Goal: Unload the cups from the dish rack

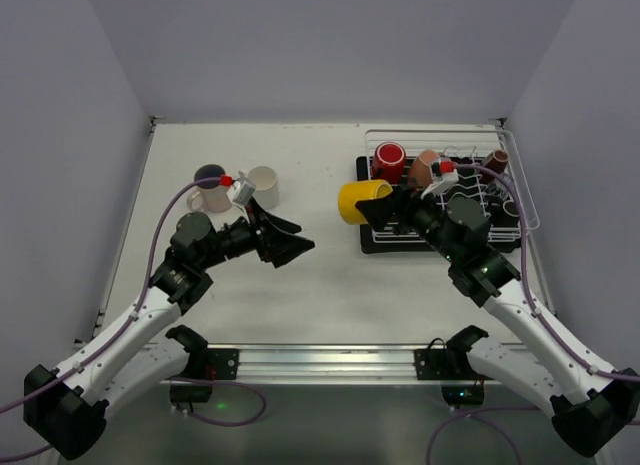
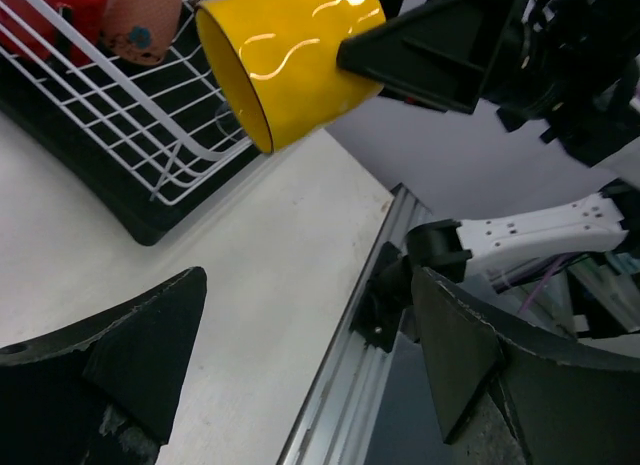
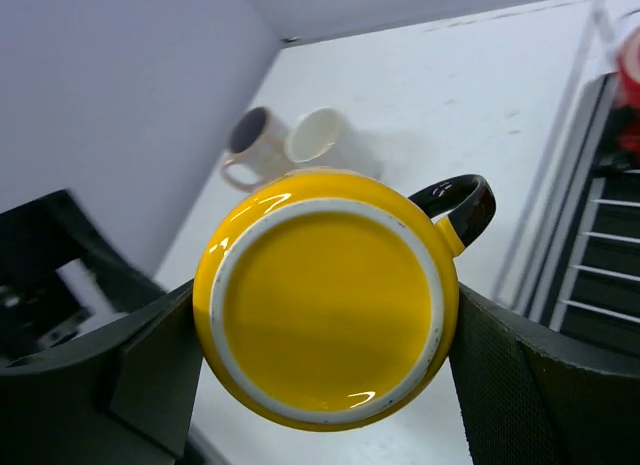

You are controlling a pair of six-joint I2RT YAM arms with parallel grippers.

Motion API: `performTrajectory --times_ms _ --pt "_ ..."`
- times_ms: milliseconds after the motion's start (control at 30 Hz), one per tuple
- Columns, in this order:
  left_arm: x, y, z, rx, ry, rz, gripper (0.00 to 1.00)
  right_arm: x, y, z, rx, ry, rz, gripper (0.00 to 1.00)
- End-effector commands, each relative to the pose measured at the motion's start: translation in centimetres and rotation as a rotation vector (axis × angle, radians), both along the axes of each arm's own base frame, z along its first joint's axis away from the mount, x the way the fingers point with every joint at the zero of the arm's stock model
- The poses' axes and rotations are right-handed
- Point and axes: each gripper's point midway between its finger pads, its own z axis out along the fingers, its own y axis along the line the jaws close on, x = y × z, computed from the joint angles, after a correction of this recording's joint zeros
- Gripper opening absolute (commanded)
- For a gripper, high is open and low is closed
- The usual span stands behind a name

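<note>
My right gripper (image 1: 385,207) is shut on a yellow cup (image 1: 362,201) with a dark handle, held on its side in the air just left of the white wire dish rack (image 1: 520,190). The right wrist view shows the cup's base (image 3: 330,310) clamped between both fingers. A red cup (image 1: 389,161), a pinkish-brown cup (image 1: 424,168) and a dark brown cup (image 1: 496,162) stay in the rack. A cream cup with dark inside (image 1: 209,185) and a white cup (image 1: 263,184) stand on the table at left. My left gripper (image 1: 295,245) is open and empty, pointing toward the yellow cup (image 2: 290,60).
The rack sits on a black tray (image 1: 378,240). The table's metal front rail (image 1: 320,357) runs along the near edge. Grey walls enclose the table on three sides.
</note>
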Motion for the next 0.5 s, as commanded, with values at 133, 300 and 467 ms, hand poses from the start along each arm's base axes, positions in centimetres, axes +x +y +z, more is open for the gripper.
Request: performTrajectory --times_ms 133,300,467 --pt "-1.4 -1.3 3.0 -0.214 0.031 -0.099 0.84 -5.3 6.3 7.2 0.357 -0.137 0.38 0.5" --pt "-1.3 -1.9 2.7 -0.237 0.055 -0.11 0.81 -6.7 8.5 6.4 0.422 -0.101 0.498 0.5" --pt "-1.5 -2.4 2.5 -0.257 0.069 -0.128 0.71 -6.9 10.3 5.5 0.441 -0.069 0.54 0.5"
